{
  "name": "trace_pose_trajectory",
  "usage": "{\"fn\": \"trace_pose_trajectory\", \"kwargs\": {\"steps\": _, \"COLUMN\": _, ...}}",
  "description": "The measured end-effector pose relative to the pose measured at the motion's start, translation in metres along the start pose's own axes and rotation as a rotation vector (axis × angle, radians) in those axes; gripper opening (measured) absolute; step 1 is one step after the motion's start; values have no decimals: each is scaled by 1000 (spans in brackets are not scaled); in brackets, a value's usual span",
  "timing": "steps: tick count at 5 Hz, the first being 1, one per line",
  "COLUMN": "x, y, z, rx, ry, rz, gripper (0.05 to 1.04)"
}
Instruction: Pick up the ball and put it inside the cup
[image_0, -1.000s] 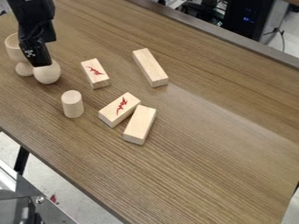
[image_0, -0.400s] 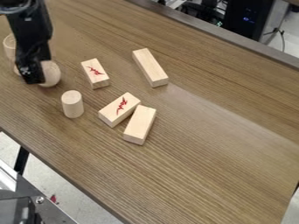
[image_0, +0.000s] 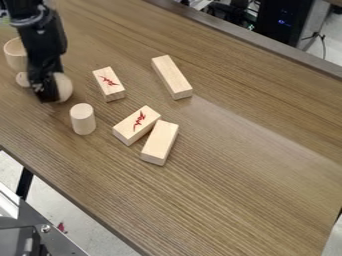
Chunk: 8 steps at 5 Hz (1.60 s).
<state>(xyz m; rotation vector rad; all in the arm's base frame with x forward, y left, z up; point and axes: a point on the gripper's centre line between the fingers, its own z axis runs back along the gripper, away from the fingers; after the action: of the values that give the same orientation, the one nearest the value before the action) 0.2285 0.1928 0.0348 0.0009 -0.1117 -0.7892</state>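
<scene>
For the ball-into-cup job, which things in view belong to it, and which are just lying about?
Part of the job:
round pale wooden ball
pale wooden cup
black two-finger gripper, at the ball

Just lying about:
upright pale wooden cylinder
two pale wooden blocks with red marks
two plain pale wooden blocks

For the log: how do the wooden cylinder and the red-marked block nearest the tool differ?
The cylinder is round-sided; the block is box-shaped. The cylinder stands on end, while the block lies flat. The cylinder's top is plain; the block's carries a red mark. Both are pale wood.
</scene>
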Motion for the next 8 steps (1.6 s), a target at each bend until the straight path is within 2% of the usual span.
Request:
{"fn": "trace_pose_trajectory", "kwargs": {"steps": 2, "x": -1, "y": 3, "z": -1, "rx": -8, "ry": -12, "rz": 60, "gripper": 768}}
{"fn": "trace_pose_trajectory", "kwargs": {"steps": 3, "x": 4, "y": 0, "z": 11, "rx": -47, "ry": -49, "rz": 73, "gripper": 768}}
{"fn": "trace_pose_trajectory", "kwargs": {"steps": 4, "x": 7, "y": 9, "z": 47, "rx": 27, "ry": -52, "rz": 67, "gripper": 768}}
{"fn": "trace_pose_trajectory", "kwargs": {"steps": 5, "x": 8, "y": 13, "z": 65, "rx": 54, "ry": -29, "rz": 77, "gripper": 768}}
{"fn": "trace_pose_trajectory", "kwargs": {"steps": 7, "x": -12, "y": 25, "z": 68, "rx": 143, "ry": 149, "rz": 130, "gripper": 768}}
{"fn": "trace_pose_trajectory", "kwargs": {"steps": 8, "x": -13, "y": 30, "z": 68, "rx": 141, "ry": 155, "rz": 135, "gripper": 768}}
